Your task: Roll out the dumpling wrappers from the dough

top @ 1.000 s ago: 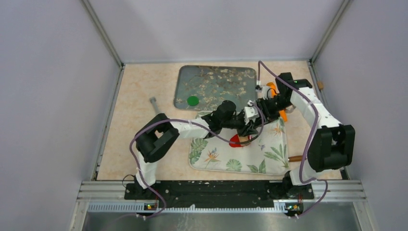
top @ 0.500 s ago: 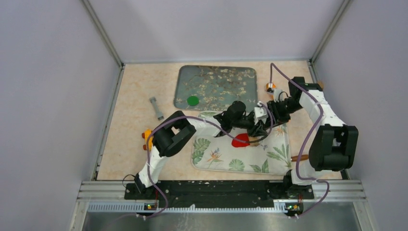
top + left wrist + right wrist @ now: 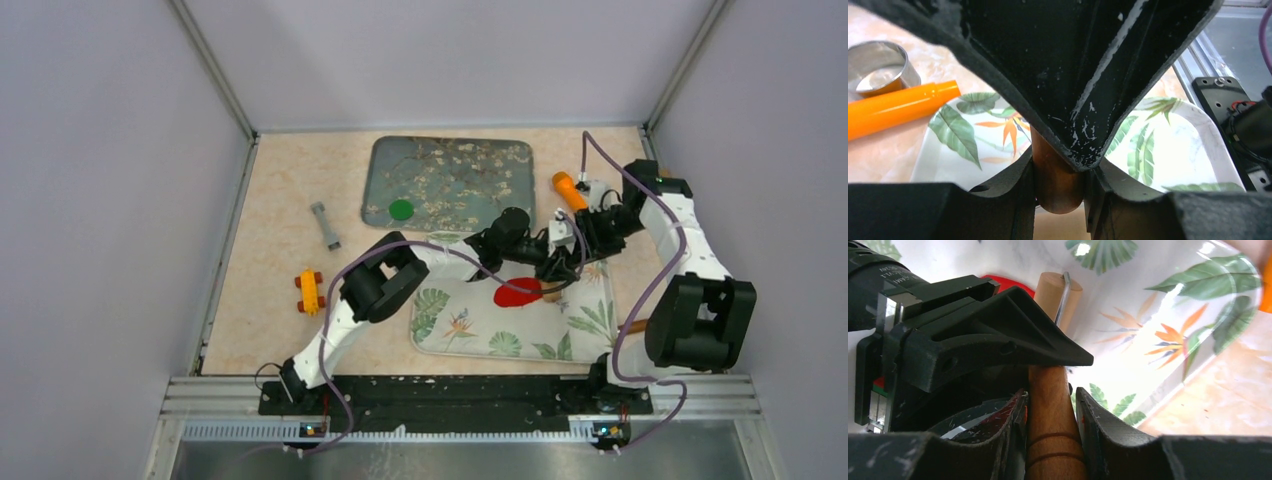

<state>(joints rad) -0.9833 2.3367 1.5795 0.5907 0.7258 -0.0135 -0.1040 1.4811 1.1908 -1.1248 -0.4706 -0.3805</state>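
Note:
A flat oval patch of red dough (image 3: 517, 295) lies on the leaf-print tray (image 3: 470, 335). One green dumpling wrapper (image 3: 401, 210), small and round, rests on the blue blossom tray (image 3: 470, 165). My left gripper (image 3: 545, 265) (image 3: 1058, 170) is shut on the rolling pin's brown rounded handle (image 3: 1058, 187). Facing it, my right gripper (image 3: 578, 240) (image 3: 1050, 405) is shut on the same wooden handle (image 3: 1050, 440), higher up. Both hang just behind the dough. The red dough's edge (image 3: 1008, 282) shows beyond the left gripper's black body in the right wrist view.
An orange marker (image 3: 568, 188) (image 3: 898, 107) and a metal ring cutter (image 3: 878, 67) lie behind the leaf tray. A grey tool (image 3: 324, 225) and a yellow-orange toy (image 3: 309, 291) sit at the left. A wooden stick (image 3: 630, 327) pokes out by the right arm's base.
Both grippers have moved right with the rolling pin, and the leaf tray and red dough have shifted right too. The yellow-orange toy has come fully into view.

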